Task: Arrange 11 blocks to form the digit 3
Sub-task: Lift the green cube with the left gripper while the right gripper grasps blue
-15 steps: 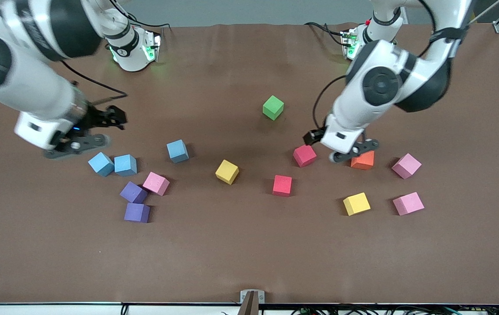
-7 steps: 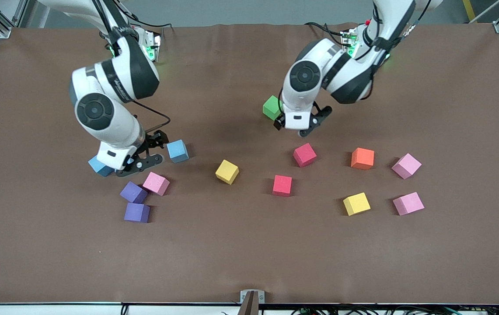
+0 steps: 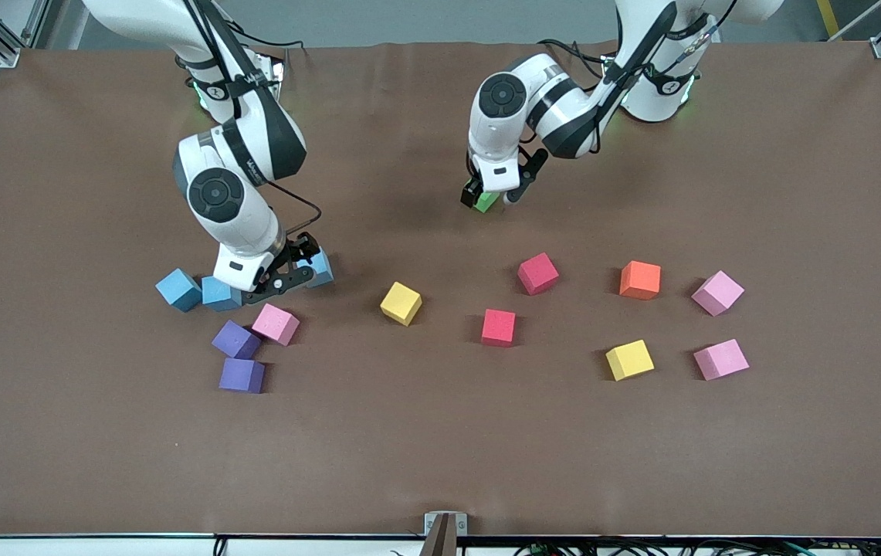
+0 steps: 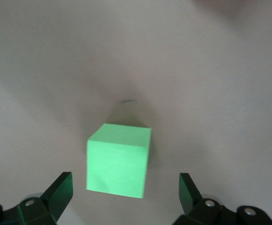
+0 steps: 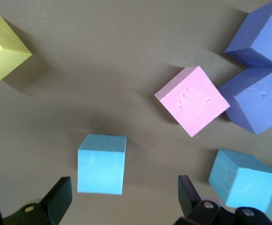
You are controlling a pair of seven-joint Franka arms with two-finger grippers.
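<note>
My left gripper [image 3: 496, 194] hangs open over the green block [image 3: 486, 201]. In the left wrist view the green block [image 4: 119, 159] sits between the spread fingers [image 4: 61, 190], untouched. My right gripper [image 3: 293, 266] is open, high over the table beside a blue block [image 3: 323, 267]. In the right wrist view that blue block [image 5: 101, 164] lies between its fingertips [image 5: 61, 192], nearer one of them, and is not gripped. Two more blue blocks [image 3: 177, 289] touch each other toward the right arm's end.
A pink block [image 3: 276, 323] and two purple blocks [image 3: 235, 339] cluster nearer the camera than the right gripper. Yellow [image 3: 401, 303], red [image 3: 538, 273], red [image 3: 498, 327], orange [image 3: 639, 279], yellow [image 3: 629, 360] and two pink blocks [image 3: 717, 293] lie scattered toward the left arm's end.
The left gripper swung from the red and orange blocks to over the green block. The right gripper moved past the paired blue blocks to the lone blue one. No block moved.
</note>
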